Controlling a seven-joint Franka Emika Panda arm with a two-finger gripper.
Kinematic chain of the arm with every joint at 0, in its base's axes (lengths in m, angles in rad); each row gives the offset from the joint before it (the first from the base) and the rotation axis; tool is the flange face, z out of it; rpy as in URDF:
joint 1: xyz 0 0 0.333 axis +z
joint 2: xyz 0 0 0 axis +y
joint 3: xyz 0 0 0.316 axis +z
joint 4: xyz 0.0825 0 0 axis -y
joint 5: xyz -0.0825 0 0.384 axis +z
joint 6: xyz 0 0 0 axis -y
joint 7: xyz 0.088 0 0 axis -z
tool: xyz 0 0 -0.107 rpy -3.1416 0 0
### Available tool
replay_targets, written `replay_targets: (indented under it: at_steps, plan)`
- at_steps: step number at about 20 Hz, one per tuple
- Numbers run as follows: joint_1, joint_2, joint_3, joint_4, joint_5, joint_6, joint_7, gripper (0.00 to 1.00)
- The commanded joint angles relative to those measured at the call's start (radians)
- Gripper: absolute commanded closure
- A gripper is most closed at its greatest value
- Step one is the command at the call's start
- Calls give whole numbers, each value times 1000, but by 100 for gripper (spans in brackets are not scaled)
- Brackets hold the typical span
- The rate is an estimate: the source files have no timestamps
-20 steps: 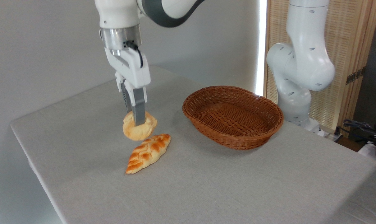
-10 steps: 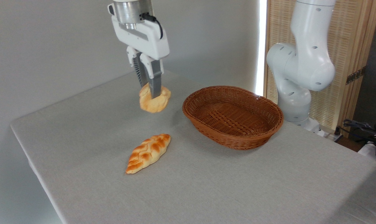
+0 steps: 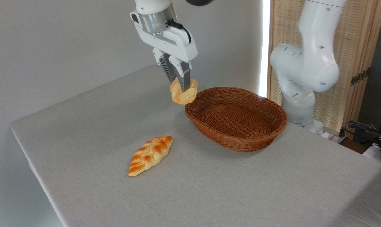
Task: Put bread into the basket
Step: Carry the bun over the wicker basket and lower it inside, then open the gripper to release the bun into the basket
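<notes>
Item, held: small round pale-golden bun (image 3: 184, 92), pinched between my two-finger gripper (image 3: 181, 84), in the air at the left rim of the oval brown woven wicker basket (image 3: 237, 138). Item, grey table (image 3: 241, 189): braided orange-brown loaf (image 3: 150, 154), well apart.

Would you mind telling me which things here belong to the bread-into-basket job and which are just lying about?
Part of the job:
- bun, held in the gripper just left of the basket's rim
- basket, empty

Just lying about:
- braided loaf on the table
</notes>
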Motion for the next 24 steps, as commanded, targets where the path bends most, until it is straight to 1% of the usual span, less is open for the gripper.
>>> replay_targets:
  at_steps: [1,2,4,5,6,9,10,12,21,24]
  plan:
    - [-2,-20,4,-55,-57,-54,-27,43]
    - [-2,-20,4,-68,-63,-54,-42,25]
    - [-2,-20,3,-93,-65,-54,-82,7]
    - [-2,-20,3,-105,-65,-54,-93,3]
    - [-2,-20,3,-117,-65,-54,-96,0]
    - [-3,-19,-5,-139,-65,-53,-96,0]
    - [-2,-17,-28,-141,-65,-51,-95,0]
    - [0,-13,-46,-141,-65,-46,-95,0]
    - [0,-11,-47,-139,-57,-39,-84,0]
    - [9,-13,-45,-133,-49,16,-55,0]
